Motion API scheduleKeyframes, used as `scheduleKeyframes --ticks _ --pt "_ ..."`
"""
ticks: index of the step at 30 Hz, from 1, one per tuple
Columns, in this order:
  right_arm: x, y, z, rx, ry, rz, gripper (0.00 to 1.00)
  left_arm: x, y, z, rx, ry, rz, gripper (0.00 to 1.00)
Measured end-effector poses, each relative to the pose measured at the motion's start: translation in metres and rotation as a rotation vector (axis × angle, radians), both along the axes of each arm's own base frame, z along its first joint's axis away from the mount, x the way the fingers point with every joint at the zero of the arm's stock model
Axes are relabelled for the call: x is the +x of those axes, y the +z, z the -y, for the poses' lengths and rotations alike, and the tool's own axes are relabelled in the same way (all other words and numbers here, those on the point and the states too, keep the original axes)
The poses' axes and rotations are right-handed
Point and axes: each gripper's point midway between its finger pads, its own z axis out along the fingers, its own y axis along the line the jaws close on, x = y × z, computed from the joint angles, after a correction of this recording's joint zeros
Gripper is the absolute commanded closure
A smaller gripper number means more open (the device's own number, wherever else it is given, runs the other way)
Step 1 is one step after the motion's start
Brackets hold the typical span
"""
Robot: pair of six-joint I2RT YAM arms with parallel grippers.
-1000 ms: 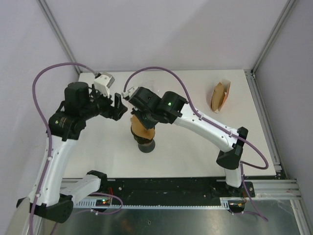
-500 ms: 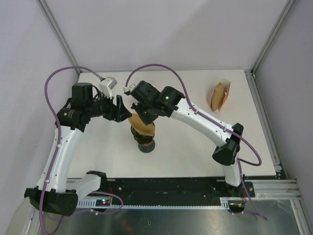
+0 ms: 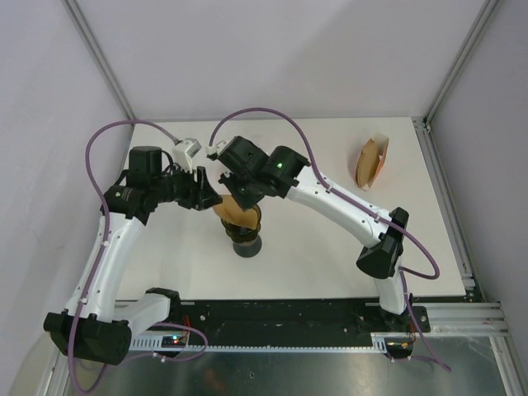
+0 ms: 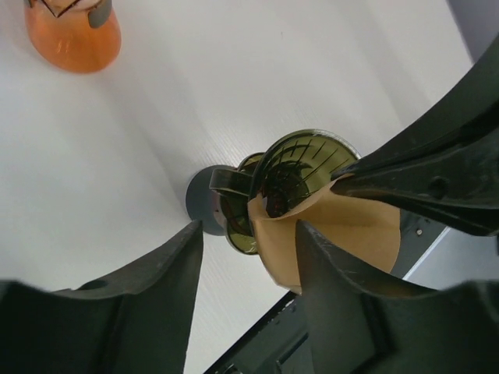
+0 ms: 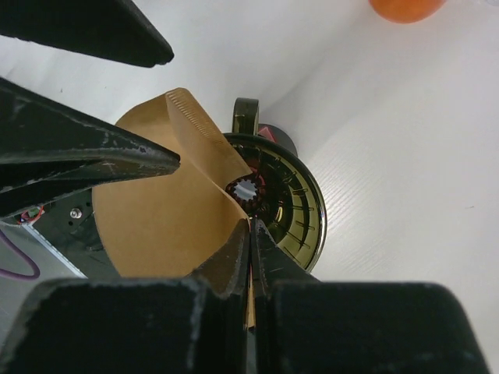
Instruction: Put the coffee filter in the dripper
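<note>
Coffee filter (image 3: 233, 213) meets dripper (image 3: 244, 235) on the white bench (image 3: 313, 264), just left of its centre. My two arms converge from either side over the dark, ribbed dripper, which stands upright on its round base. My right pincer (image 5: 249, 234) is clamped tight on the brown paper's fold; part of the filter dips into the cup and the rest fans out over the rim. My left pincer (image 4: 248, 234) stands half-wide, fingers astride the paper's edge without gripping. An orange-brown bundle (image 3: 371, 162) sits near the far right corner.
</note>
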Motion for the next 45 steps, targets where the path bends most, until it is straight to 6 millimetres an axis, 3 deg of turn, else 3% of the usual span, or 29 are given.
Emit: scheduleKeyframes --ticks 3,18,22,29,34,37,40,44,45 --pt "0.001 0.0 0.0 0.0 -0.003 0.004 1.0 -0.002 -0.008 -0.001 0.006 -0.002 -0.018 0.6" --pt "0.014 0.002 0.005 -0.018 -0.05 0.059 0.96 -0.003 -0.009 0.001 0.018 -0.026 -0.003 0.79" --pt "0.017 0.002 0.005 -0.019 -0.058 0.07 0.83 -0.003 -0.009 0.002 0.025 -0.028 0.003 0.87" --pt "0.016 0.004 0.004 -0.014 -0.04 0.089 0.52 -0.009 -0.008 0.009 0.038 -0.056 0.015 0.94" --pt "0.009 0.029 -0.001 0.035 -0.008 0.156 0.4 -0.012 -0.009 0.016 0.05 -0.079 0.018 0.96" --pt "0.002 0.051 0.001 0.074 0.007 0.219 0.38 -0.012 -0.01 0.015 0.057 -0.074 0.02 0.96" --pt "-0.008 0.069 0.003 0.112 0.031 0.274 0.5 -0.011 -0.01 0.014 0.062 -0.069 0.02 0.96" --pt "-0.028 0.076 0.004 0.169 0.092 0.287 0.89 -0.01 -0.011 0.013 0.069 -0.062 0.021 0.96" --pt "-0.033 0.074 0.002 0.189 0.106 0.268 0.94 -0.01 -0.011 0.013 0.07 -0.061 0.021 0.96"
